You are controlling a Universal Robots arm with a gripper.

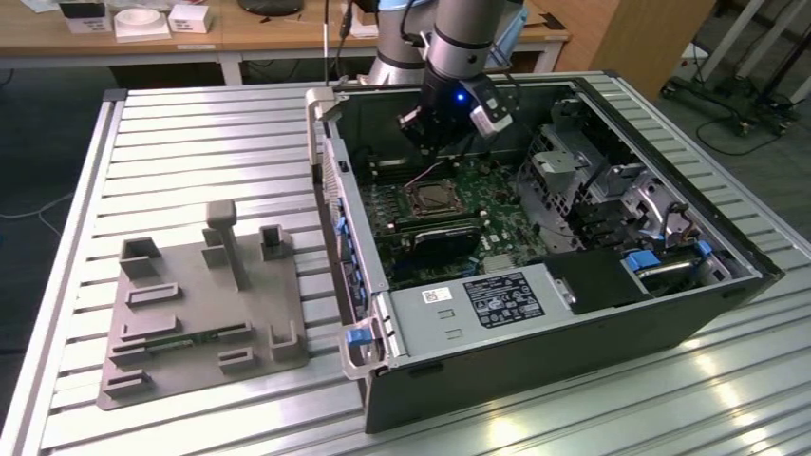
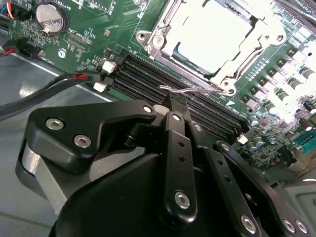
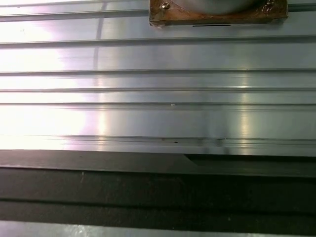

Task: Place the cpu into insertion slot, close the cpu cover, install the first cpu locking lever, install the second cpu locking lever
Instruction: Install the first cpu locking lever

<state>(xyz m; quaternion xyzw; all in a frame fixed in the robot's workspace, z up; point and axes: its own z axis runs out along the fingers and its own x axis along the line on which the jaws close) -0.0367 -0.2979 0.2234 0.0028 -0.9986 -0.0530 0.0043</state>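
The cpu [image 2: 215,29], with its pale silver top, lies in the insertion slot [image 1: 435,197] on the green board inside the open computer case. The cpu cover [image 2: 163,42], a silver frame, lies flat around it. A thin wire locking lever [image 2: 197,91] stands raised, angled away from the socket's edge, its hooked end just in front of my fingertips. A second lever [image 2: 249,57] lies along the neighbouring side. My gripper [image 2: 172,103] is shut, holds nothing, and points at the hooked end. In the exterior view the gripper [image 1: 428,141] hangs above the board just behind the socket.
Long black memory slots [image 2: 148,69] lie between my gripper and the socket. Red and black cables [image 2: 54,86] cross the case floor. A coin battery [image 2: 51,17] sits on the board. A grey fixture plate [image 1: 190,313] rests on the slatted table [image 3: 158,89]. Drive cages [image 1: 595,180] fill the case's right.
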